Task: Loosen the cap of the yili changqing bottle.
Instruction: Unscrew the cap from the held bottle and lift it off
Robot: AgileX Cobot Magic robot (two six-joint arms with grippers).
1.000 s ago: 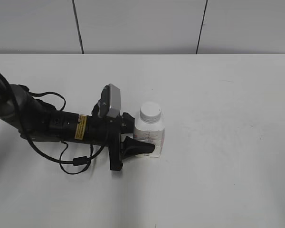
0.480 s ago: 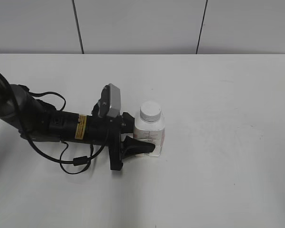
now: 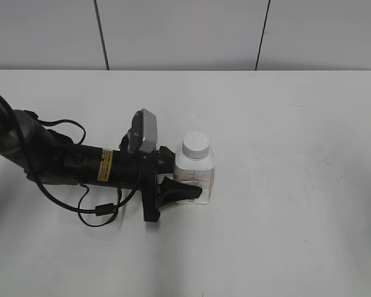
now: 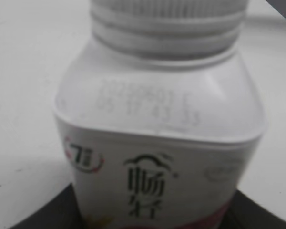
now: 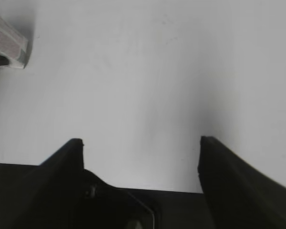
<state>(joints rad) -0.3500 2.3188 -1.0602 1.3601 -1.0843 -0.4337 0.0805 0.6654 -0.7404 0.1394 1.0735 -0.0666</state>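
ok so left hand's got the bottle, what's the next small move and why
Probably bring the right hand over above the cap. The left hand already clamps the yili changqing bottle upright on the table, the cap is untouched, and the right hand is open over bare table.

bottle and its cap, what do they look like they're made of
The bottle looks like opaque white plastic with a matte, slightly waxy finish: the left wrist view shows soft moulded shoulders, a date code stamped into them, and a printed label wrap below. The cap also looks like white plastic, smooth and flat on top, with faint ribbing round its side, though the close view is blurred.
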